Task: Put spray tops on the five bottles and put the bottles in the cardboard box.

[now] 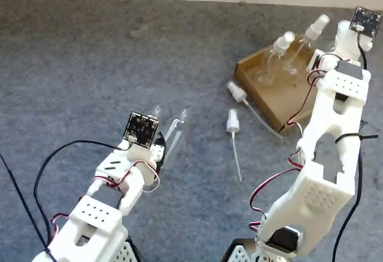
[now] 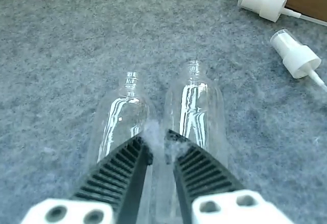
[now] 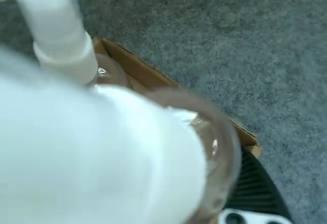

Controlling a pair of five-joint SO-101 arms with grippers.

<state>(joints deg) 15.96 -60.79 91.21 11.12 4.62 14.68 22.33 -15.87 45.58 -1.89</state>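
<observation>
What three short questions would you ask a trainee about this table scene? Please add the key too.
1. True or false: the two loose spray tops lie inside the cardboard box.
2. How many capless bottles lie by the left claw? A) one B) two C) four
3. Fill in: the capped bottles stand in the ____.
Key: 1 false, they lie on the carpet beside it; 2 B; 3 cardboard box.

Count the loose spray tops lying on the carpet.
2. One spray top lies just beside the cardboard box; the second spray top lies on open carpet, a little nearer the arms. More could be hidden under the right arm.
</observation>
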